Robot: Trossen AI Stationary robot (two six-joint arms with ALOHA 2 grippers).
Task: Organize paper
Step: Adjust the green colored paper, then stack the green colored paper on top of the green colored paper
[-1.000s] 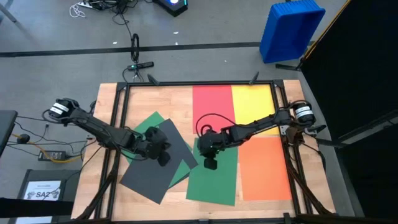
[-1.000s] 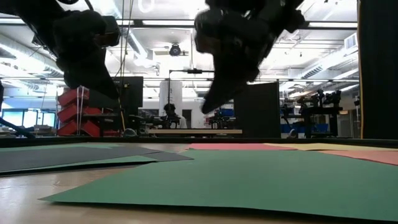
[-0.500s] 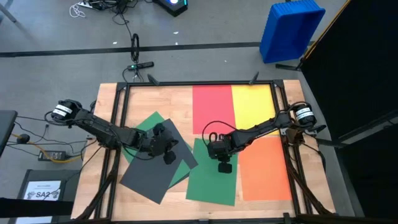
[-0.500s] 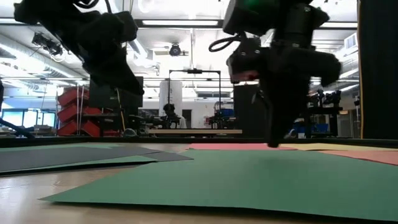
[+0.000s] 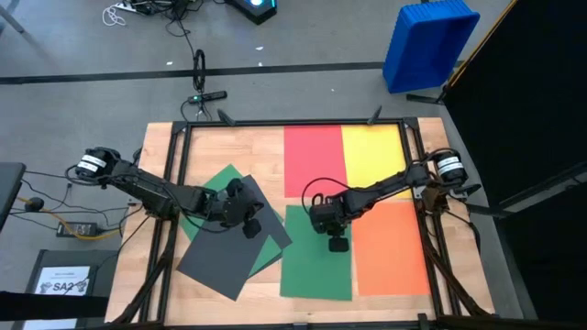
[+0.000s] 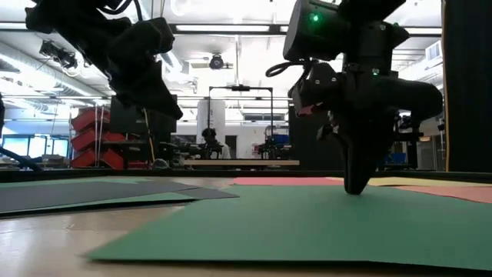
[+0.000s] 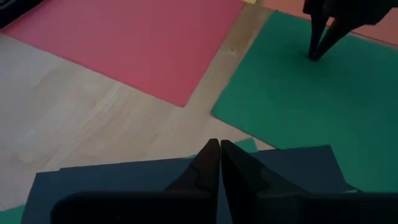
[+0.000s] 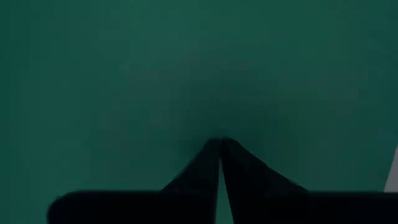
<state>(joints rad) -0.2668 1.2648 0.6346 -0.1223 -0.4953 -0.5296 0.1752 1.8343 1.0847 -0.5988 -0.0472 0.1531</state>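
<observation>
Sheets of paper lie flat on the wooden table: a red sheet, a yellow sheet, an orange sheet, a green sheet, and a dark grey sheet lying over another green sheet. My right gripper is shut and points down onto the green sheet next to the orange one. My left gripper is shut and hangs in the air over the dark grey sheet's right part. My right gripper presses its shut fingertips down on the green sheet's top face, in the sheet's right part close to the orange sheet. The fingers come from above, steeply down. The sheet lies flat on the table.
A black frame runs round the work area. A blue bin stands on the floor beyond the far right corner. A small white printed sheet lies off the table's left side. Bare wood shows at the far left.
My right gripper has gone down and toward the table's right edge, tipped steeper, shut its fingers and landed on the green sheet. The green sheet has slid a little right and turned squarer beside the orange one. My left gripper has drifted slightly right.
</observation>
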